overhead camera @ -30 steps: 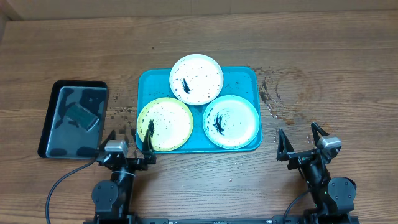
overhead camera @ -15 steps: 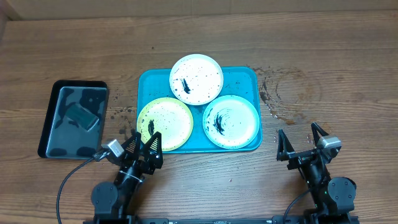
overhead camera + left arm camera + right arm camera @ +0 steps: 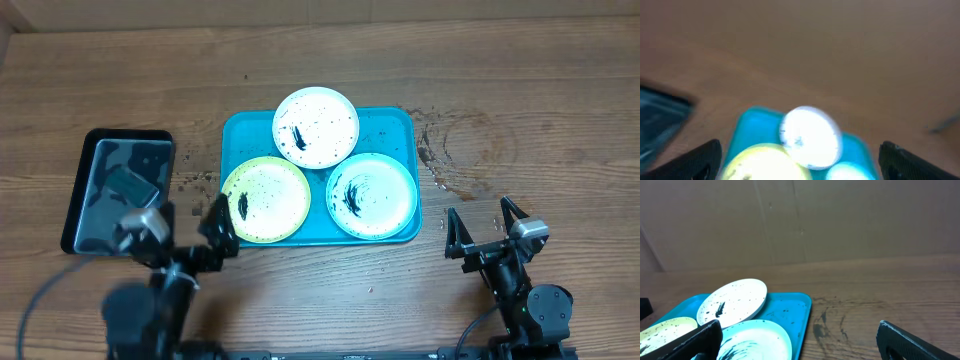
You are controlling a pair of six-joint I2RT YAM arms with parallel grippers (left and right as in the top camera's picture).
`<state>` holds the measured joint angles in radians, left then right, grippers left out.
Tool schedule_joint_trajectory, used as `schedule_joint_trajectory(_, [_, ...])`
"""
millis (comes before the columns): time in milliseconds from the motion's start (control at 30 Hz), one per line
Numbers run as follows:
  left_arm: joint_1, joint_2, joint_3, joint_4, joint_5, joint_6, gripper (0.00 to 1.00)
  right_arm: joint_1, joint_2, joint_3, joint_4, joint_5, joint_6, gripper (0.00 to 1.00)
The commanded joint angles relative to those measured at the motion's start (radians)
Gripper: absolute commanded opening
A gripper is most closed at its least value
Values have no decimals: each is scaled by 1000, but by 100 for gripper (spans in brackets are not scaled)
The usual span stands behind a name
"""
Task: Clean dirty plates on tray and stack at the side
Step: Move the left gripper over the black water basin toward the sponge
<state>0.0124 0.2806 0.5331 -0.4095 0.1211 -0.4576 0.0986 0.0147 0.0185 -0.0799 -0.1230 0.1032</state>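
sitting at speckly wood tabletop (image 3: 520, 90) | facing plain brown wall (image 3: 840, 220) | holding left claw (image 3: 800, 150), right claw (image 3: 480, 228) spread apart

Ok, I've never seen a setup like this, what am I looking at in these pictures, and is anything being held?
This is a robot with two arms at a wooden table. One picture looks straight down from above; the other two come from a small camera on each wrist. The dark shapes in their bottom corners are the left fingers and the right fingers, both pairs open, holding nothing. On the table a turquoise tray carries three dirty, speckled plates: a white plate, a yellow-green plate and a pale mint plate. Left of it sits a black tray with a grey block inside, perhaps a sponge. The left wrist picture is blurred.
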Motion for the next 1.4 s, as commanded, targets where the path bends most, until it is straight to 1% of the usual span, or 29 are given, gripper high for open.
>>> schedule_joint_trajectory(0, [-6, 344, 209, -179, -150, 80, 100, -3, -10, -10, 6, 10, -7, 100])
schedule_joint_trajectory(100, [-6, 552, 339, -312, -152, 83, 100, -3, -10, -10, 6, 10, -7, 100])
schedule_joint_trajectory(133, [-6, 677, 425, -388, -151, 85, 100, -3, -10, -10, 6, 10, -7, 100])
schedule_joint_trajectory(167, [-6, 744, 475, -423, -156, 85, 100, -3, -10, -10, 6, 10, -7, 100])
schedule_joint_trajectory(267, [7, 883, 598, -477, -178, 96, 100, -3, -10, -10, 6, 10, -7, 100])
schedule_joint_trajectory(367, [52, 994, 734, -523, -172, 95, 100, -3, -10, -10, 6, 10, -7, 100])
schedule_joint_trajectory(467, [77, 1062, 786, -532, -167, 95, 100, -3, -10, -10, 6, 10, -7, 100])
schedule_joint_trajectory(600, [77, 1114, 773, -575, -159, 99, 100, -3, -10, -10, 6, 10, -7, 100])
schedule_joint_trajectory(633, [81, 1130, 773, -581, -161, 86, 100, -3, -10, -10, 6, 10, -7, 100])
schedule_joint_trajectory(700, [103, 1146, 776, -586, -141, 22, 100, -3, -10, -10, 6, 10, -7, 100])
schedule_joint_trajectory(767, [153, 1152, 788, -587, -101, -23, 100, -3, -10, -10, 6, 10, -7, 100])
schedule_joint_trajectory(833, [227, 1160, 811, -595, -69, -37, 100, -3, -10, -10, 6, 10, -7, 100])
schedule_joint_trajectory(1033, [462, 1226, 857, -607, -87, -110, 100, -3, -10, -10, 6, 10, -7, 100])
schedule_joint_trajectory(1133, [523, 1281, 856, -605, -87, -157, 100, -3, -10, -10, 6, 10, -7, 100])
schedule_joint_trajectory(1233, [530, 1357, 855, -623, -66, -146, 100, -3, -10, -10, 6, 10, -7, 100])
schedule_joint_trajectory(1300, [519, 1400, 856, -608, -24, -74, 100, -3, -10, -10, 6, 10, -7, 100])
schedule_joint_trajectory(1367, [511, 1429, 871, -621, 7, -51, 100, -3, -10, -10, 6, 10, -7, 100])
